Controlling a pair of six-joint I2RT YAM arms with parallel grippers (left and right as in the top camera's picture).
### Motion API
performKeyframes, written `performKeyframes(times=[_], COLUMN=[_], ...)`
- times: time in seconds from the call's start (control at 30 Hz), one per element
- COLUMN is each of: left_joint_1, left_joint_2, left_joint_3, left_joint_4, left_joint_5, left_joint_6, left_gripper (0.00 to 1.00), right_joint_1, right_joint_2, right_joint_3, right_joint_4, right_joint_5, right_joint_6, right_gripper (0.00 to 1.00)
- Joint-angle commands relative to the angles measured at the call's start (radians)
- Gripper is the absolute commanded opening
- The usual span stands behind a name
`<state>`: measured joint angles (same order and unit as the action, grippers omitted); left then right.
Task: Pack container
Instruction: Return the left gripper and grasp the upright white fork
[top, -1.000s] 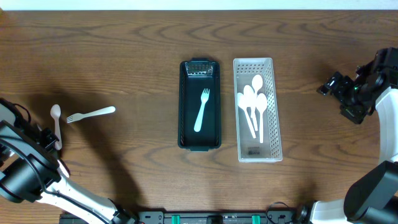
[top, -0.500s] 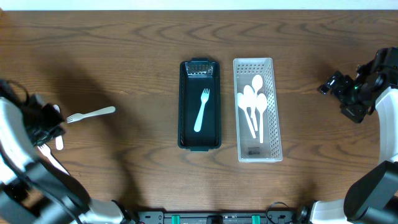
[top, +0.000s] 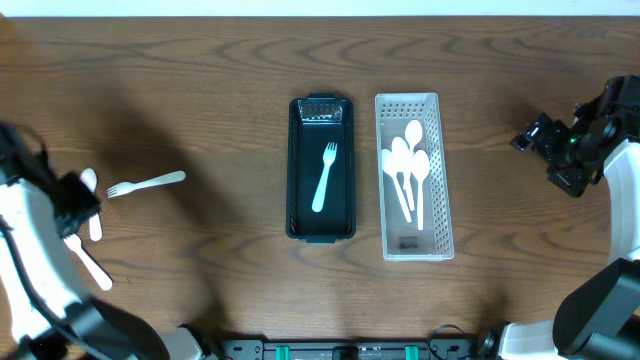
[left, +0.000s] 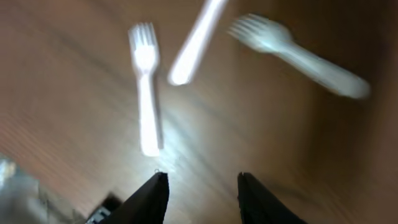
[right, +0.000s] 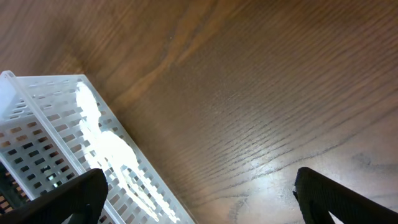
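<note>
The left claw (top: 80, 198) hangs over the bench (top: 220, 80) close to its left edge. Its fingers (left: 152, 198) are spread apart with nothing between them. Right at the claw in the overhead view lies a spoon (top: 89, 180), bowl toward the far edge and handle partly hidden by the claw. A loose fork (top: 150, 182) lies just to the right of it, apart from the spoon, with its tines pointing at the left edge. Another white utensil (top: 92, 264) lies nearer the front-left corner; it is a fork. The left wrist view is blurred, but the white pieces lie on the wood ahead of the fingers and none touches them.

The right claw (top: 528, 138) is held near the right edge, about halfway along it, and is wide open and empty. Its wrist view looks past the fingertips at bare wood and one corner of the basket (right: 56, 143).

In the middle of the bench a dark tray (top: 292, 200) lies with its long side running front to far. It holds one tray fork (top: 324, 178), tines toward the far edge. Just to the right, across a narrow gap, the white perforated basket holds several spoons (top: 405, 165), bowls toward the far edge and handles overlapping.
</note>
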<state>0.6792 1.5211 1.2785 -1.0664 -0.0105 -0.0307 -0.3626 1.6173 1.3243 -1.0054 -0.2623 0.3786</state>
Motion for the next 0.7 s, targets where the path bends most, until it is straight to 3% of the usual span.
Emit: performKeyframes(times=[0.0,0.3,0.67], left_joint_1=[0.097,0.169,0.169], left_joint_2=[0.105,0.292,0.310], left_joint_3=[-0.112,-0.160,-0.161], left_joint_4=[0.069,0.264,0.393], left_joint_5=[-0.023,-0.035,-0.036], left_joint_6=[-0.019,0.065,0.163], left_gripper=[0.39,0.43,0.47], right_joint_1=[-0.003,-0.003,-0.003], right_joint_2=[0.004,0.004,0.004], right_joint_3=[-0.005,-0.005,-0.005], right_joint_4=[-0.001,-0.006,-0.019], right_joint_5=[-0.009,-0.009,-0.008], right_joint_6=[-0.013,-0.013,-0.013], right_gripper=[0.99,0.99,0.99])
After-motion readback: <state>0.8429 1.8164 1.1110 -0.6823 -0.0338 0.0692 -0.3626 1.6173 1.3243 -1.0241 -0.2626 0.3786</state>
